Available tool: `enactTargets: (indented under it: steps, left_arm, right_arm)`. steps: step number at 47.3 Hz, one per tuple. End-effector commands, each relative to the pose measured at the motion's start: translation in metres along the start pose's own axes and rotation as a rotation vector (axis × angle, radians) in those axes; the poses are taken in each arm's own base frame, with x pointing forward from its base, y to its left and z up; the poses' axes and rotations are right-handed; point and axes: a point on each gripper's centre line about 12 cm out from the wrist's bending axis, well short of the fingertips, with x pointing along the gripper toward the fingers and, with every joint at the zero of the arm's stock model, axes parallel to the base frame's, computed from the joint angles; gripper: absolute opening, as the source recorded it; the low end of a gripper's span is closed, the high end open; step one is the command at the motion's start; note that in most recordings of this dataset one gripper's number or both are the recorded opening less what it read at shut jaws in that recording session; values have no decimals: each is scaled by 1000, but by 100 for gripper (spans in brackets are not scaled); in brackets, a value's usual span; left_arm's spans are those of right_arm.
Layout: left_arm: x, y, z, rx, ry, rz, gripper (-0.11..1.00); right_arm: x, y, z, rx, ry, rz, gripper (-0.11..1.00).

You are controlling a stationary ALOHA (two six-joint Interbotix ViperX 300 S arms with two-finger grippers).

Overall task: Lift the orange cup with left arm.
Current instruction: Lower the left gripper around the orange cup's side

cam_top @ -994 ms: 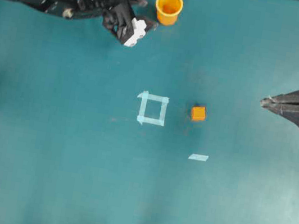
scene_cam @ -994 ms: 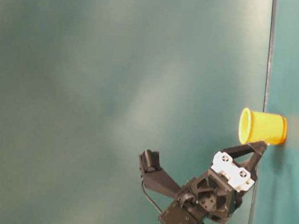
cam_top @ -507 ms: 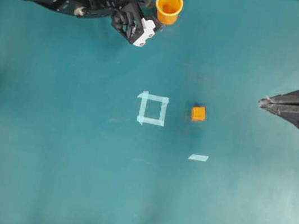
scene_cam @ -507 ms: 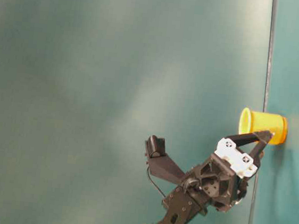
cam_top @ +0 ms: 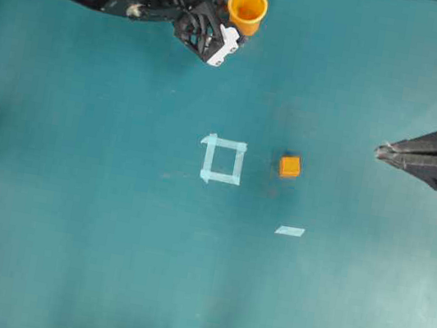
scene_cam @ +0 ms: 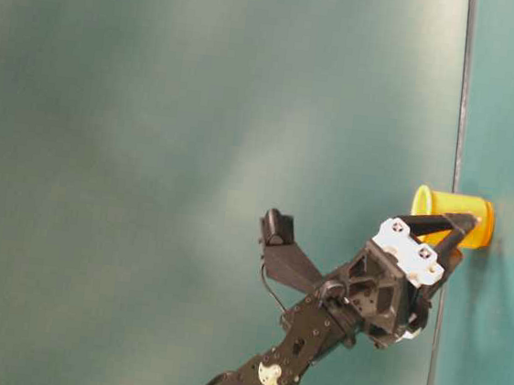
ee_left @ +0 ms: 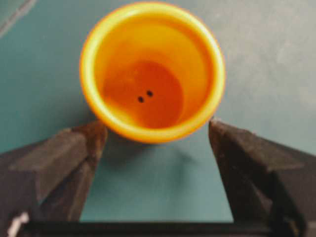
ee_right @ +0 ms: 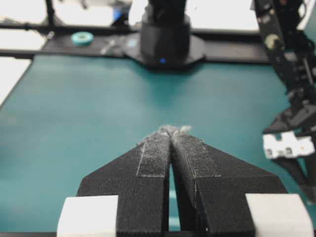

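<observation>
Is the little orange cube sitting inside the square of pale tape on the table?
No, the small orange cube sits on the teal mat just right of the pale tape square, outside its outline.

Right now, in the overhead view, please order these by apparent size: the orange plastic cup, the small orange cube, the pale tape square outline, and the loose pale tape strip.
1. Pale tape square outline
2. Orange plastic cup
3. Loose pale tape strip and small orange cube: too alike to rank; the strip is longer, the cube thicker.

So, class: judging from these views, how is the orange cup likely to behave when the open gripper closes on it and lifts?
The orange cup looks thin-walled and empty, so probably light. Its smooth, tapered sides may slip between the fingers of the left gripper. A one-sided touch could tip it.
</observation>
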Motion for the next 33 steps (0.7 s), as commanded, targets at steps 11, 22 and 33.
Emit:
enactTargets:
  steps: [11, 22, 33]
  left_arm:
    - [-2, 0, 26, -23, -54, -3, 81]
    - [1, 0, 27, -25, -51, -2, 81]
    - [7, -1, 32, -26, -62, -4, 81]
  right_arm:
    - [3, 1, 10, -5, -23, 3, 0]
    - [3, 1, 10, -11, -23, 5, 0]
    - [3, 1, 10, -12, -25, 5, 0]
